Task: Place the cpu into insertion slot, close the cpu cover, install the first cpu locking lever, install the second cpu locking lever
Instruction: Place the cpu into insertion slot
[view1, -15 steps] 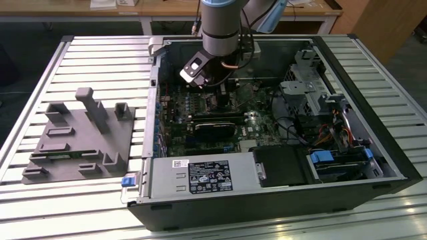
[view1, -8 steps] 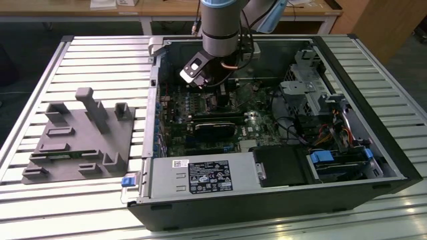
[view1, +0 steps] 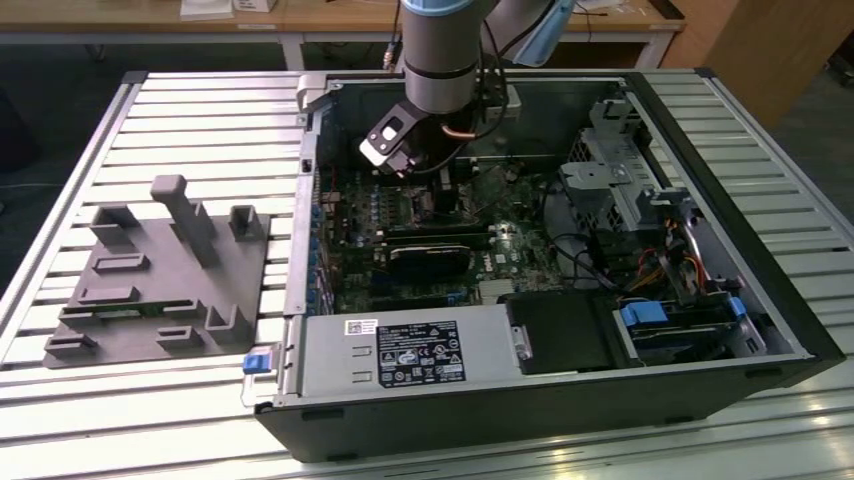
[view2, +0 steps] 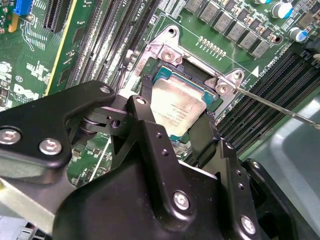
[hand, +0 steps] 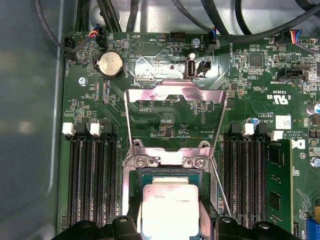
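The cpu (view2: 176, 111), a square chip with a dull silver top, sits between my gripper's (view2: 175, 122) two black fingers (view2: 146, 112), which press on its opposite edges. It lies right over the insertion slot (hand: 165, 176), whose dark frame shows around it on the green board; whether it is fully seated I cannot tell. In the first wrist view the cpu (hand: 170, 207) shows the same way. The cpu cover (hand: 175, 93), a silvery frame, stands swung open beyond the slot. A thin locking lever (view2: 280, 107) sticks out unlatched beside it. In the exterior view my gripper (view1: 424, 178) is low inside the computer case.
Long black memory slots (hand: 92, 175) flank the socket on both sides. The open case (view1: 534, 420) holds a power supply (view1: 400, 355), drive cages (view1: 627, 190) and cables. A grey moulded fixture (view1: 160, 270) lies on the slatted table at the exterior view's left.
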